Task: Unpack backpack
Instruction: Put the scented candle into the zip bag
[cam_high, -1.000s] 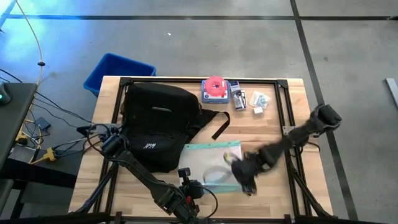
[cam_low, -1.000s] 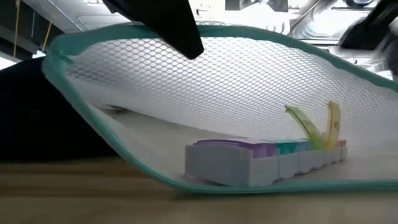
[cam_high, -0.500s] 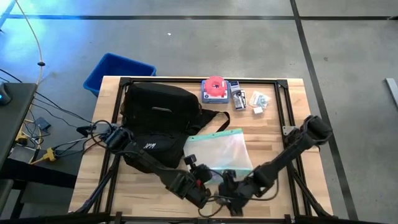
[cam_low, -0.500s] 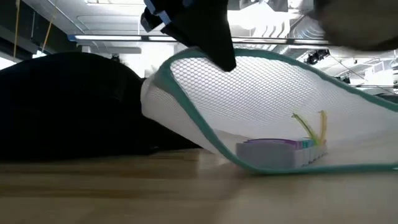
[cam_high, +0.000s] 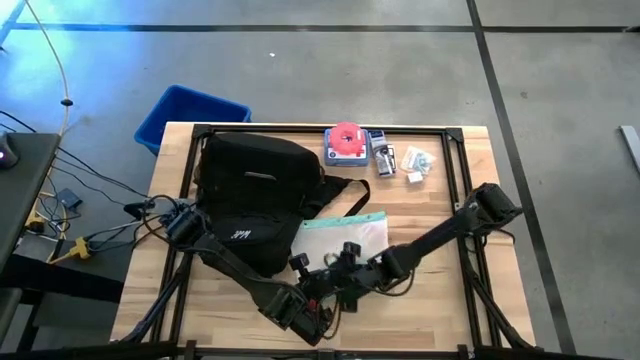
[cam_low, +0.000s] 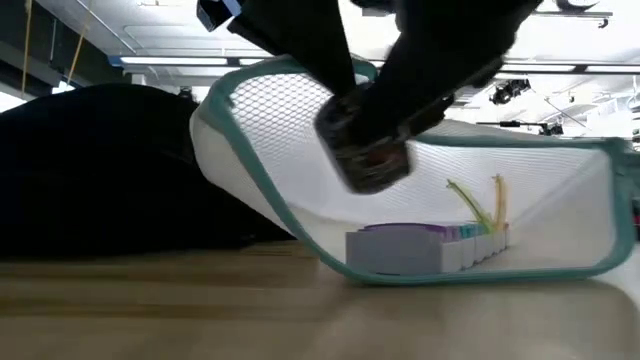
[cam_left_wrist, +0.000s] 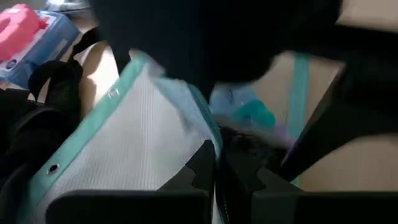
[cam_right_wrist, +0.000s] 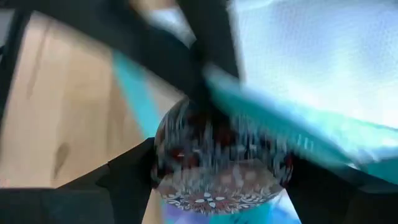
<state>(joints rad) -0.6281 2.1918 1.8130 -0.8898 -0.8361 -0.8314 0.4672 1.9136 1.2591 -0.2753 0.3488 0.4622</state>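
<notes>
The black backpack (cam_high: 255, 195) lies on the table's left half. To its right is a white mesh pouch with a teal edge (cam_high: 345, 238), whose bottom rests on the table (cam_low: 450, 190). Inside it are a pill organizer (cam_low: 420, 247) and yellow strips (cam_low: 485, 200). My left gripper (cam_high: 300, 266) is shut on the pouch's raised edge at its near left. Right beside it, my right gripper (cam_high: 350, 266) carries a round dark patterned thing (cam_low: 365, 155) in front of the pouch. My left gripper pinches the pouch's teal-bound edge (cam_left_wrist: 208, 134) between its two fingers, slanting down from the table's near side. That edge is held up off the table, while the pouch's bottom with the organizer stays on the wood. My right gripper has the round patterned thing (cam_right_wrist: 221, 165) between its two fingers, one on either side of it. The fingers slant down from the table's right. The thing hangs clear of the table, close against the pouch's raised edge.
A blue bin (cam_high: 190, 115) stands beyond the table's far left corner. A pink and red item on a blue box (cam_high: 345, 143) and small packets (cam_high: 400, 160) lie at the far edge. A black frame rail (cam_high: 462, 170) runs around the tabletop.
My right gripper has swung from the pouch's near right corner toward the table's left, sinking and tipping downward, and now stands beside my left gripper. The pouch's near part has been drawn up and toward the far edge, so it looks shorter from above.
</notes>
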